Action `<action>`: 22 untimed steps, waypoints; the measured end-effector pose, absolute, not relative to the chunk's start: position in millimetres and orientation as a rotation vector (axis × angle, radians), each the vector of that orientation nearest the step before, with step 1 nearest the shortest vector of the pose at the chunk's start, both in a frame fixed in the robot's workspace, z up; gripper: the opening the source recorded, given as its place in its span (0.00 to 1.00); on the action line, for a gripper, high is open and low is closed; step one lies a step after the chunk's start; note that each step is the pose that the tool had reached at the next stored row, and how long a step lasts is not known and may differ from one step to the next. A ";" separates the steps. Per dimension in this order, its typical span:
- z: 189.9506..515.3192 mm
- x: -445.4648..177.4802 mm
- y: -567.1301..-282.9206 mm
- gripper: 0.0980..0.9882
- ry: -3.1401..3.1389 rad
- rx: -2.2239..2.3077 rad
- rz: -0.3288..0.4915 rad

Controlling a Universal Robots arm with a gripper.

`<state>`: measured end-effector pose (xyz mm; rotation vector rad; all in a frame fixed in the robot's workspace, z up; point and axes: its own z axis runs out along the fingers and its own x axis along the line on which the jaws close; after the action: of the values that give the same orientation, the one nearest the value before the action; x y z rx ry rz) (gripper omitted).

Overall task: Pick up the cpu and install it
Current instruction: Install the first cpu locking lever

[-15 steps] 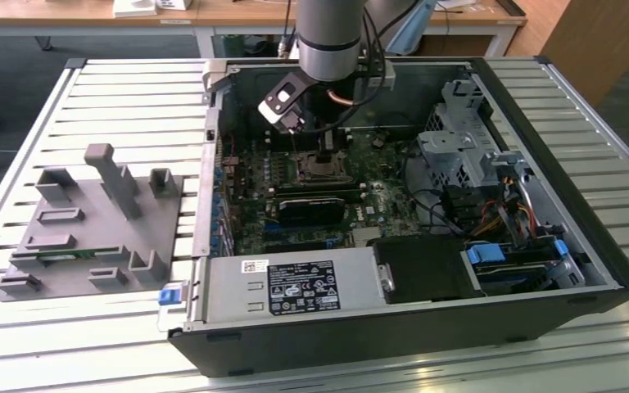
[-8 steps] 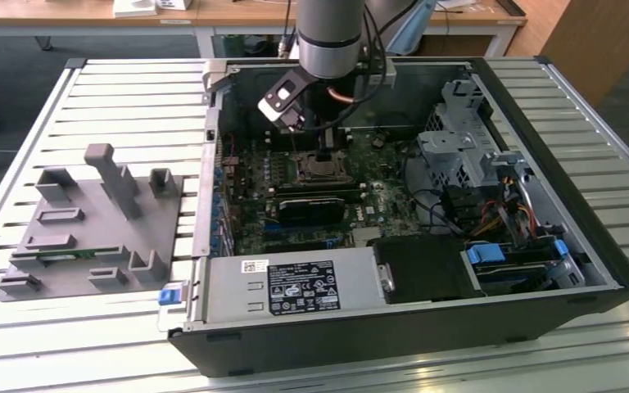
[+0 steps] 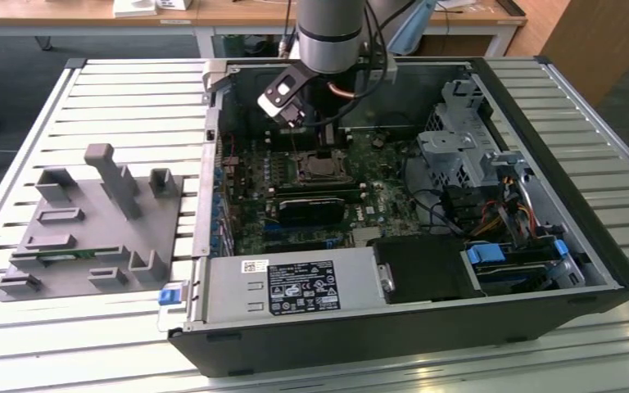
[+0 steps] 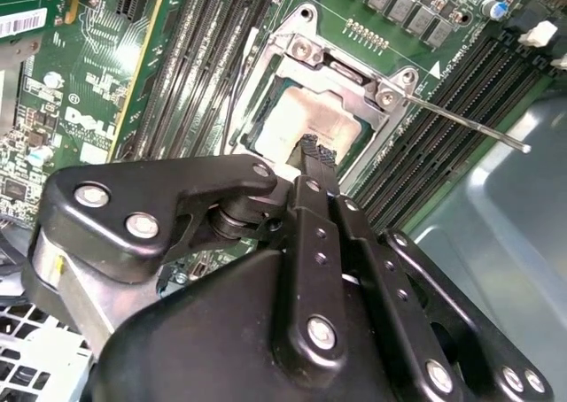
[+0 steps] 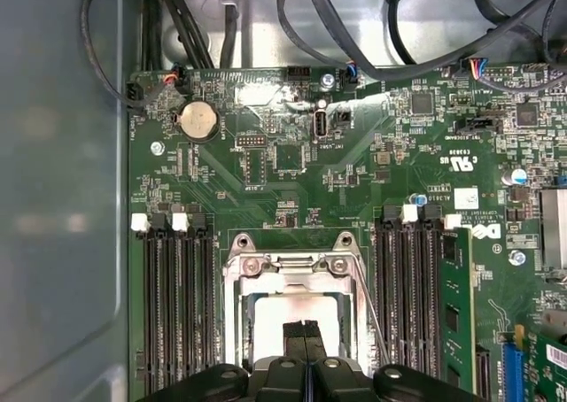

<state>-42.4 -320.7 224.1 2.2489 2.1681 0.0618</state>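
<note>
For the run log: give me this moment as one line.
cpu: lying inside socket frame | gripper: shut, tips over cpu, contact unclear | arm: down inside open computer case

Slatted metal table [image 3: 128, 90], wooden desk [image 3: 249, 12] behind, dark grey floor [image 3: 74, 45]

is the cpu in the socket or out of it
In. In the first wrist view the cpu lies flat inside the socket frame, the shut end effector over it.

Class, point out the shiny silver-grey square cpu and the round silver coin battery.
cpu [image 5: 266, 331]: first wrist view, bare metal top.
coin battery [image 5: 198, 119]: first wrist view, centre of its face.
</note>
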 end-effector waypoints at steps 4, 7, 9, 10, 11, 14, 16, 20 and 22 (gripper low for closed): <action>226.3 -42.4 -320.7 0.01 2.168 2.249 0.062; 227.6 -42.4 -320.7 0.01 2.168 2.249 0.062; 228.7 -42.4 -320.7 0.01 2.168 2.249 0.062; 229.4 -42.5 -320.7 0.01 2.168 2.249 0.062; 230.3 -42.4 -320.7 0.01 2.168 2.249 0.062; 233.7 -42.4 -320.7 0.01 2.168 2.249 0.062; 236.7 -42.4 -320.7 0.01 2.168 2.249 0.062; 242.3 -42.4 -320.7 0.01 2.168 2.249 0.062; 245.1 -42.4 -320.7 0.01 2.168 2.249 0.062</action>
<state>-42.4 -320.7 245.1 2.2490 2.1679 0.0616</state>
